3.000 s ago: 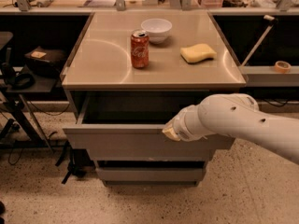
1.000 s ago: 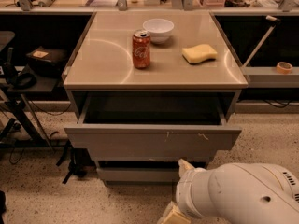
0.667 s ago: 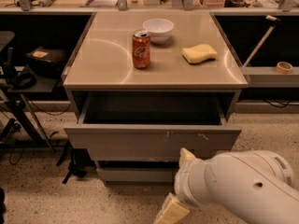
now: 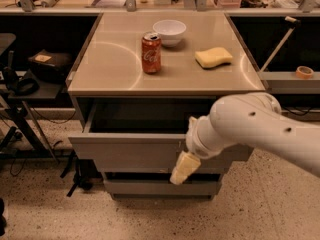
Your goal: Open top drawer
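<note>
The top drawer (image 4: pixel 130 151) is the wide grey flat front under the table top, pulled out toward me so its dark inside shows behind it. My white arm comes in from the right and crosses the drawer's right half. My gripper (image 4: pixel 183 168) hangs at its end, pale fingers pointing down in front of the drawer front's lower edge, right of centre. It holds nothing that I can see. A narrower grey drawer front (image 4: pixel 160 186) sits below, shut.
On the table top (image 4: pixel 110 69) stand a red soda can (image 4: pixel 151 53), a white bowl (image 4: pixel 169 32) and a yellow sponge (image 4: pixel 213 57). A black stand with cables (image 4: pixel 20 99) is at the left. A shelf with a tape roll (image 4: pixel 303 72) is at the right.
The arm has swung up from the lower right to lie across the drawer's right half. The gripper has moved a short way to the drawer front. The drawer stays pulled out.
</note>
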Controlling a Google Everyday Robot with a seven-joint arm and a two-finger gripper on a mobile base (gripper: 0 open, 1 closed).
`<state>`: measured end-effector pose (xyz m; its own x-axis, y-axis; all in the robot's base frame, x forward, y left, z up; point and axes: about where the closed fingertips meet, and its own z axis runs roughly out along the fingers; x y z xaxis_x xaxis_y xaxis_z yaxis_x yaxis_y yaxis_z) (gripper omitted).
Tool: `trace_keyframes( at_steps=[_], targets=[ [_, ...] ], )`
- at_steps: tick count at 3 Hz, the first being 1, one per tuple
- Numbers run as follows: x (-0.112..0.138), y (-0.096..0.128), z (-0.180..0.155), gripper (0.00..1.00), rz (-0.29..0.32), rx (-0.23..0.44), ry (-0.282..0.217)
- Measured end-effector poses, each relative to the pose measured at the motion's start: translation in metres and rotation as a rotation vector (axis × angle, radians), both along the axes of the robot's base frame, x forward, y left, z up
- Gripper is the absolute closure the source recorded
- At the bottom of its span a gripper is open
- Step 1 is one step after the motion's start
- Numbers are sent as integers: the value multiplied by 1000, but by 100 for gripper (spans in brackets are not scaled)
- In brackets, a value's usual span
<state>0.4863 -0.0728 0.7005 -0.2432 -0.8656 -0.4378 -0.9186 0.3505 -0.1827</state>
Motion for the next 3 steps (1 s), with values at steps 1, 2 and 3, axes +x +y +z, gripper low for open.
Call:
trace_keyframes(
  at_steps=[1, 2, 3],
  targets=[
    [31, 4, 26, 0, -15, 34, -50],
    [28, 5, 23, 0, 6, 79, -40],
    [40, 9, 19, 0, 13, 262, -54]
  ],
)
